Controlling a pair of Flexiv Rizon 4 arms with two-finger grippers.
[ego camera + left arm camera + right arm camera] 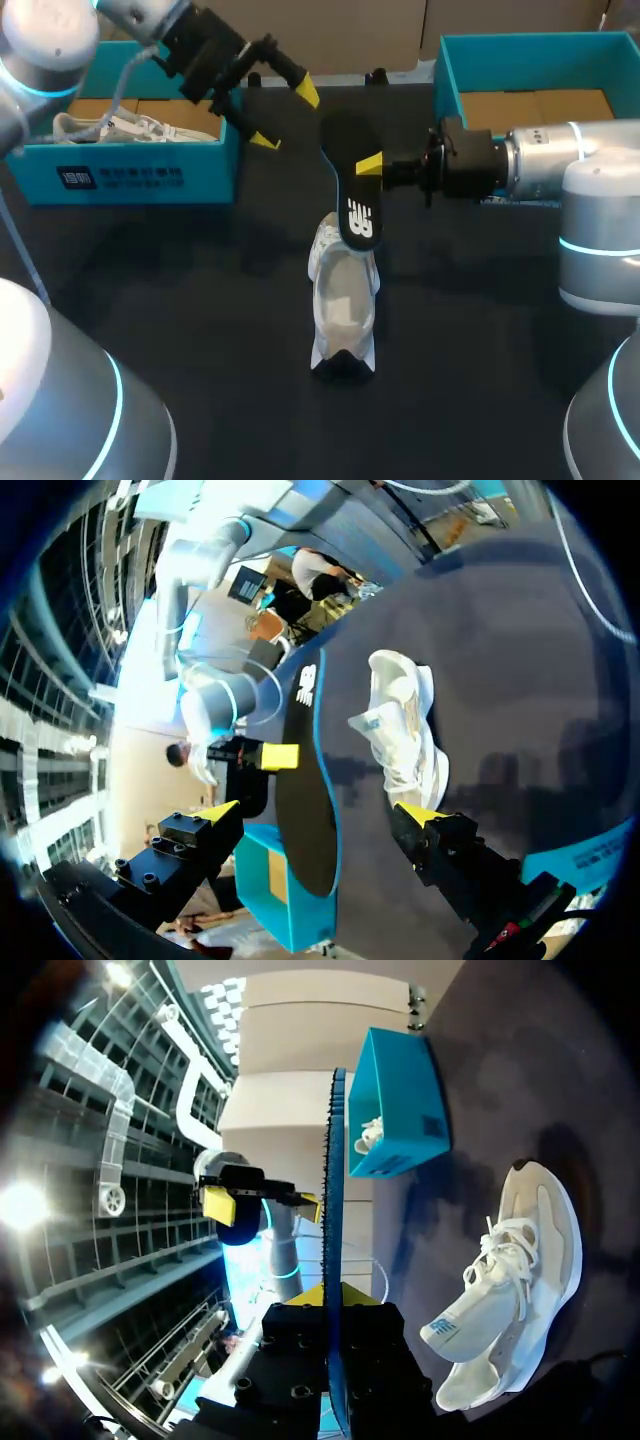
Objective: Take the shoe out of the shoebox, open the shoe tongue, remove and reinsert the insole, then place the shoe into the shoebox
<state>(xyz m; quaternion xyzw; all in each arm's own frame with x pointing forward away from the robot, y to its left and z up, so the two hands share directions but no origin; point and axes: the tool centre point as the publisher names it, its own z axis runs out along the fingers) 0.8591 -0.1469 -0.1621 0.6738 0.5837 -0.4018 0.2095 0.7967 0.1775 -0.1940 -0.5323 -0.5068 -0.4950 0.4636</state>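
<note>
Shoe: the white sneaker (343,300) stands in the middle of the tabletop, out of its box. Its long axis runs from the near edge toward the far edge, with the opening up and the laces at the far end.
Insole: the dark insole (355,190) hangs over that laced end, logo end lowest. You cannot tell whether it touches the laces.
Right fingers: your right gripper (370,168) reaches in from the right edge, clenched on the insole's side.
Left fingers: your left gripper (285,115) is spread and empty, just beyond the insole toward the far left corner.
Shoebox: the teal shoebox (130,175) sits at the far left, well apart.
Turns on: the insole roughly lines up with the sneaker, and your right arm is nearer. Bring your left gripper to the insole and close on it, then open the right.
</note>
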